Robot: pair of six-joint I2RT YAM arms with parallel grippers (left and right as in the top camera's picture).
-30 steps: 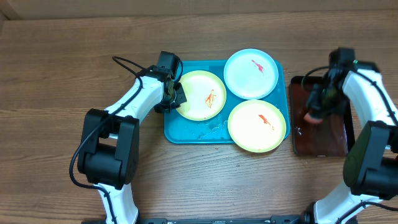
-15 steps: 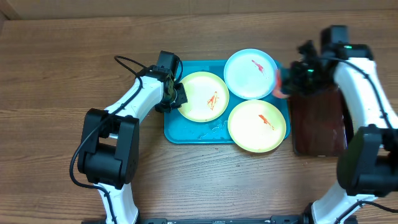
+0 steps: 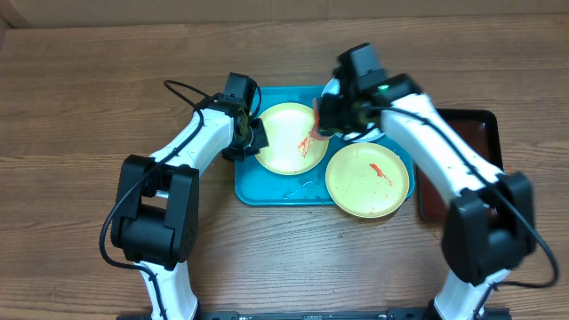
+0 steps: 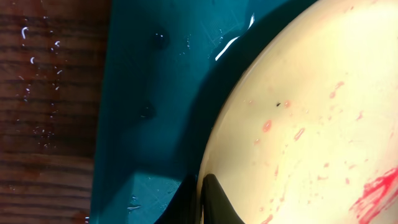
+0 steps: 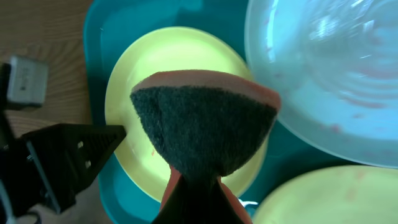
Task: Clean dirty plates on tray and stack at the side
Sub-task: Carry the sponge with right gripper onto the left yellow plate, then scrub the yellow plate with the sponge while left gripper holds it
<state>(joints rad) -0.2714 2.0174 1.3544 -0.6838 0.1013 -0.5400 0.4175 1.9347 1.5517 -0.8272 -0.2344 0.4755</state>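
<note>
Three plates lie in the teal tray (image 3: pixel 253 188). My left gripper (image 3: pixel 252 135) is shut on the left rim of the left pale yellow plate (image 3: pixel 286 142), which has red-orange smears. In the left wrist view one dark finger (image 4: pixel 214 202) lies on that plate (image 4: pixel 311 112) at its rim. My right gripper (image 3: pixel 325 117) is shut on a sponge (image 3: pixel 317 120), orange with a dark scouring face (image 5: pixel 205 124), and hangs over this plate's right edge. The light blue plate (image 5: pixel 323 74) lies partly under the right arm. The second yellow plate (image 3: pixel 368 180) has a red smear.
A dark brown-red tray (image 3: pixel 476 133) lies on the wooden table to the right of the teal one, partly behind the right arm. Water drops glint on the teal tray's floor (image 3: pixel 302 187). The left arm's cable (image 3: pixel 182 92) loops above the tabletop.
My right arm has swung left from the brown-red tray, carrying the sponge across the blue plate to the left yellow plate. The left arm has not moved.
</note>
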